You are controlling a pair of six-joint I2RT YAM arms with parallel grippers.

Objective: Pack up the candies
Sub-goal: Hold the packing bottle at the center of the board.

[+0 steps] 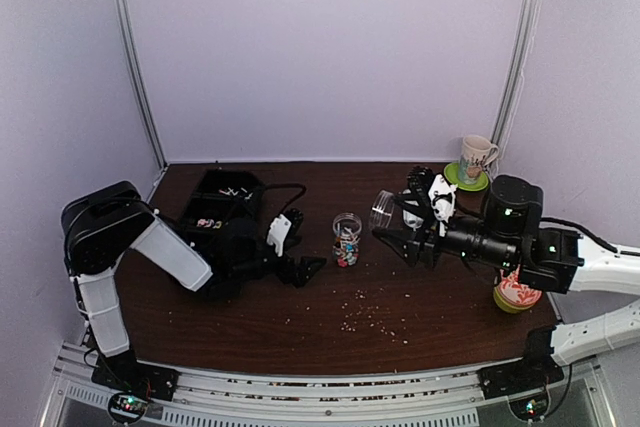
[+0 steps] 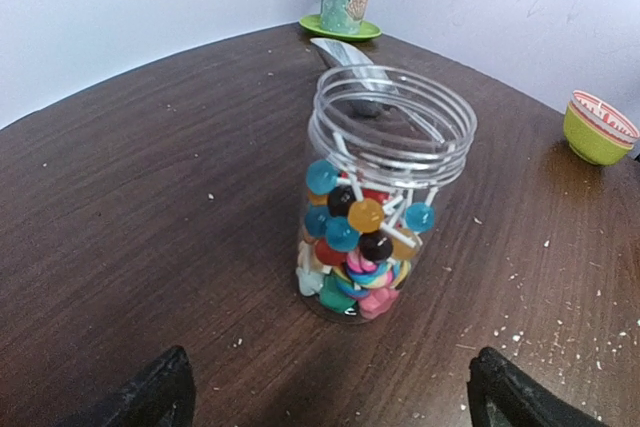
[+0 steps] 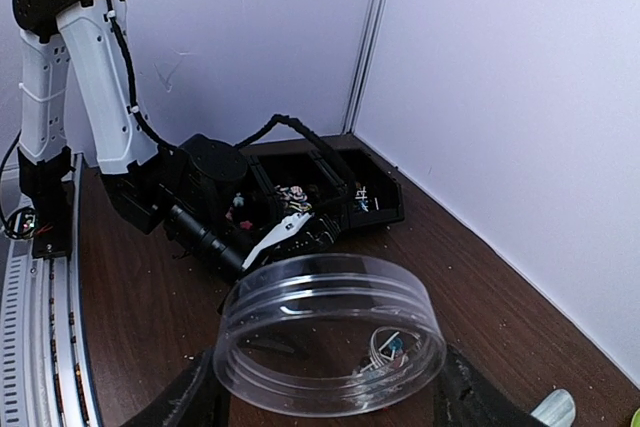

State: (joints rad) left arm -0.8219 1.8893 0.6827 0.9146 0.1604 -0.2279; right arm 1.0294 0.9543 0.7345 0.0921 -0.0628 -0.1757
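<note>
Right claw (image 3: 330,392): clamped on a clear round plastic lid (image 3: 330,332), seemingly tilted.
Left claw (image 2: 335,397): spread wide, empty, jar just ahead.
Candies (image 2: 355,247): multicoloured sweets inside an upright clear plastic jar (image 2: 390,187), mid-tabletop (image 2: 150,197).
Relation: the jar's open mouth lies left of and below the lid.

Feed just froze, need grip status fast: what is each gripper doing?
Left gripper: open, holding nothing, jar just ahead.
Right gripper: closed on the clear lid.
</note>
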